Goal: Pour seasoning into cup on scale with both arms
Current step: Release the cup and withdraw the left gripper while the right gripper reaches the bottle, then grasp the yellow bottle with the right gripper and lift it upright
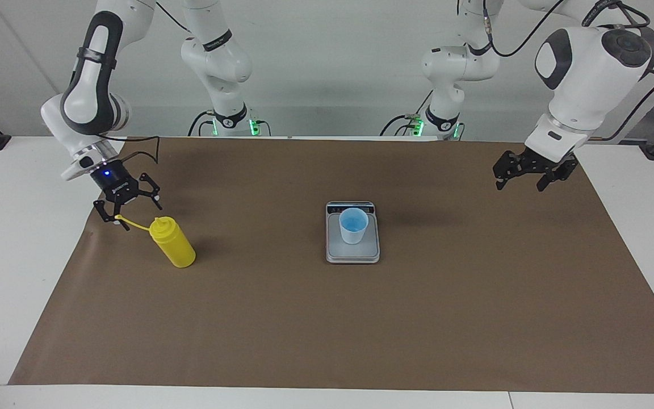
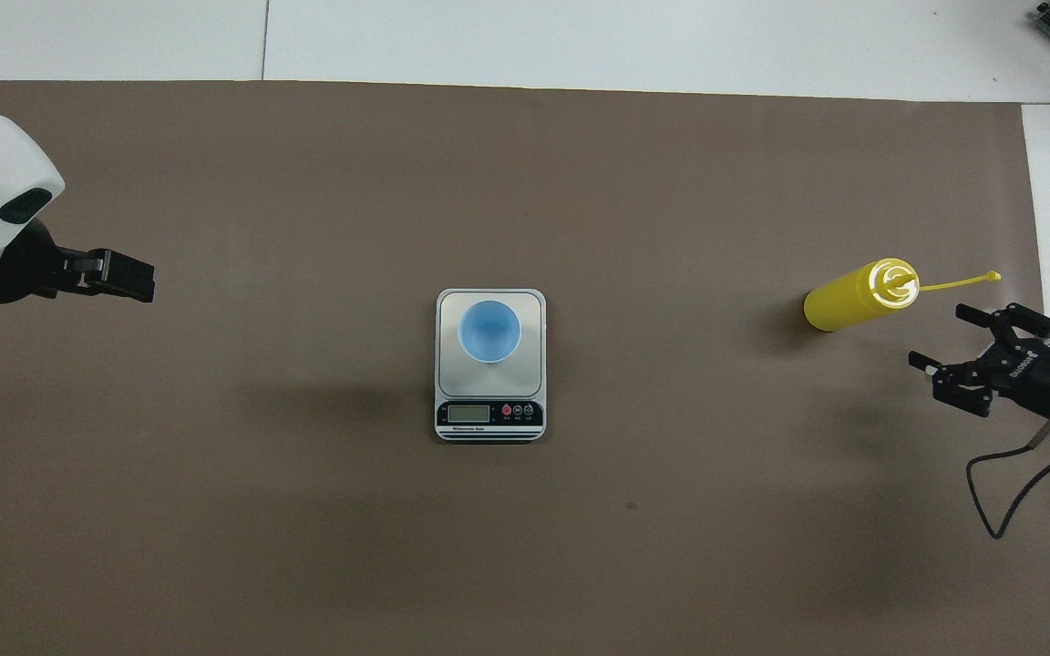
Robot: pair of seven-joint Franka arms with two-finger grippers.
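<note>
The seasoning (image 1: 174, 244) is stood upright on the desk (image 1: 474, 318) at 3 o'clock of the cup (image 1: 353, 225) on the scale (image 1: 352, 253), reachable by the spread right end effector (image 1: 127, 211); the left end effector (image 1: 525, 173) is drawing back spread.

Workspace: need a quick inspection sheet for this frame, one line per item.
Surface: brown mat on a white table.
Job's things: yellow bottle upright toward the right arm's end, cap strap out; blue cup on the scale, mid-mat.
Clutter: nothing seen.
Grippers: right gripper open, low beside the bottle's strap, not holding; left gripper open, raised over the mat's edge at its own end, drawing back.
Cables: black cable hangs from the right wrist.
Surroundings: plain wall, green lights at the arm bases.
</note>
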